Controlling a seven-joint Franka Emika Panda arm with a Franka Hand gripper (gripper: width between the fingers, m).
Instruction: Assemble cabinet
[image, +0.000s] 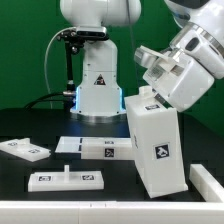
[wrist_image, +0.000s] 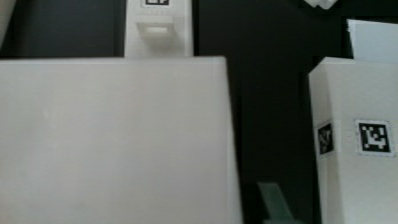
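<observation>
Your large white plastic box-shaped cabinet (image: 156, 140) leans tilted at the exterior view's right. The gripper (image: 152, 88) is at its top; I cannot tell whether it is clamped.

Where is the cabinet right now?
In the exterior view the cabinet is tilted at right of centre, just in front of the white robot base, with flat white panels lying toward that view's left of it.

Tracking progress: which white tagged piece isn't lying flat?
The cabinet body, the tall box standing tilted at the exterior view's right; the other white pieces lie flat on the table.
</observation>
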